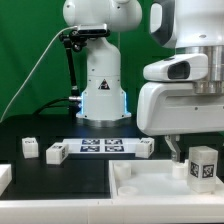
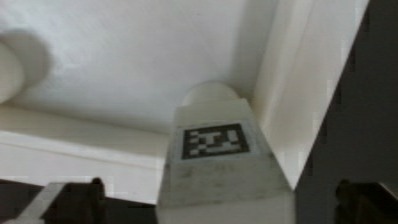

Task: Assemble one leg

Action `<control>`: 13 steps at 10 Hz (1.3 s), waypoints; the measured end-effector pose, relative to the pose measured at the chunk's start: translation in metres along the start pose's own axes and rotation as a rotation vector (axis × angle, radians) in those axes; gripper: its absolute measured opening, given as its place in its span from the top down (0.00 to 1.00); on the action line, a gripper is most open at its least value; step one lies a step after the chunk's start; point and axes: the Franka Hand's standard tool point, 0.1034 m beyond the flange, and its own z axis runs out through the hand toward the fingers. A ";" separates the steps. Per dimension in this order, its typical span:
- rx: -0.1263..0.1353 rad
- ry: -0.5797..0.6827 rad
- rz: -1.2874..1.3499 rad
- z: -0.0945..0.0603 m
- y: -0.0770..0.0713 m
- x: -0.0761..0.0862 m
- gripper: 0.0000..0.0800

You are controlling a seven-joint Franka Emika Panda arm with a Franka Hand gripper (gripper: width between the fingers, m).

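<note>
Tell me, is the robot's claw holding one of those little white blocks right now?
No, the gripper is open above the white panel, not holding the leg.

White leg point(image 2: 217, 150) shows a black-and-white square tag; white panel point(image 2: 125, 80) behind it; black table point(image 1: 60, 175); green backdrop point(image 1: 30, 50); marker board point(image 1: 103, 147) white, black tags.

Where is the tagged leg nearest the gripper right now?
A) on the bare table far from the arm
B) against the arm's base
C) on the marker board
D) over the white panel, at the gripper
D: the leg sits at the gripper above the white panel, and the wrist view shows it between the fingers near the panel's raised rim.
</note>
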 end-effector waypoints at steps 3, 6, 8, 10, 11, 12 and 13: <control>0.000 -0.001 0.036 0.000 0.000 0.000 0.50; 0.011 0.008 0.320 0.001 0.000 0.000 0.64; 0.011 0.006 0.565 0.001 0.000 0.000 0.64; 0.004 0.007 0.881 0.002 -0.002 -0.001 0.64; -0.001 0.010 0.999 0.002 -0.002 -0.001 0.64; 0.001 0.011 1.143 0.002 -0.002 0.000 0.64; 0.012 0.005 1.217 0.002 0.000 0.000 0.64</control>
